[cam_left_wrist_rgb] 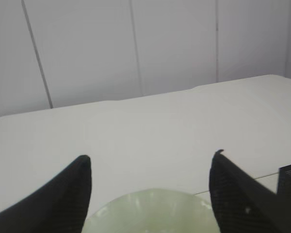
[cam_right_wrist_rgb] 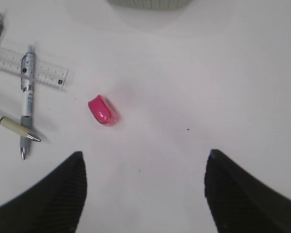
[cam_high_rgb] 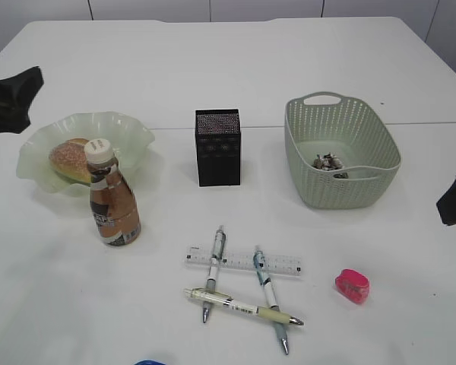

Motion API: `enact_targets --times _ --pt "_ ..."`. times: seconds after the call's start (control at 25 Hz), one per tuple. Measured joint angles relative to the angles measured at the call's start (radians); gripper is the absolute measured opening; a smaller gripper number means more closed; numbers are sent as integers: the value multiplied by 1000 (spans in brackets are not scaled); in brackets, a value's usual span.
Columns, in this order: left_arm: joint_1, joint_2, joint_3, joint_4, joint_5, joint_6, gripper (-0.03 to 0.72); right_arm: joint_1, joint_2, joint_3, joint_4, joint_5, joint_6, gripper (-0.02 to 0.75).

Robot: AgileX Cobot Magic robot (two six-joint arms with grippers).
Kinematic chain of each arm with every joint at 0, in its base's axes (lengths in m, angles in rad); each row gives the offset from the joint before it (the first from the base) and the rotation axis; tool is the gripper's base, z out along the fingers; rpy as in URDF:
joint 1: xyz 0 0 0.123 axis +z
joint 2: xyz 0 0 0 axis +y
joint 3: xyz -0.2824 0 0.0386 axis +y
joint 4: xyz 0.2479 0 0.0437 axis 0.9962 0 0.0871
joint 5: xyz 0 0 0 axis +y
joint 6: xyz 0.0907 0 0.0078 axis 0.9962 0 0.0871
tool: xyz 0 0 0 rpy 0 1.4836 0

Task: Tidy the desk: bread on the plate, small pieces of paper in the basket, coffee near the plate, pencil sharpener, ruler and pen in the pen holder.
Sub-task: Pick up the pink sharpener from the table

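The bread (cam_high_rgb: 70,159) lies on the pale green wavy plate (cam_high_rgb: 129,137), whose rim also shows in the left wrist view (cam_left_wrist_rgb: 153,206). A brown coffee bottle (cam_high_rgb: 112,198) stands just in front of the plate. Small paper pieces (cam_high_rgb: 330,162) lie in the green basket (cam_high_rgb: 368,137). The black mesh pen holder (cam_high_rgb: 218,147) stands mid-table. Three pens (cam_high_rgb: 213,270) and a clear ruler (cam_high_rgb: 243,262) lie crossed at the front. A pink pencil sharpener (cam_high_rgb: 353,286) (cam_right_wrist_rgb: 103,110) lies right of them. My left gripper (cam_left_wrist_rgb: 153,160) is open and empty high above the table. My right gripper (cam_right_wrist_rgb: 143,160) is open and empty, near the sharpener.
The white table has a seam running across its middle. The pens (cam_right_wrist_rgb: 25,99) and ruler (cam_right_wrist_rgb: 39,73) show at the left of the right wrist view. A blue object (cam_high_rgb: 150,363) peeks in at the front edge.
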Motion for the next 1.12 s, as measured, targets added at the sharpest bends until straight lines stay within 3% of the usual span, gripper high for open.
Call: enact_targets --times 0.32,0.88,1.12 --pt "44 -31 81 -88 144 -14 523 0 0 0 0 -4 0 554" --pt "45 -312 98 -103 901 -61 522 0 0 0 -2 37 0 554" --pt "45 -473 103 -212 1231 -64 500 0 0 0 -2 39 0 554"
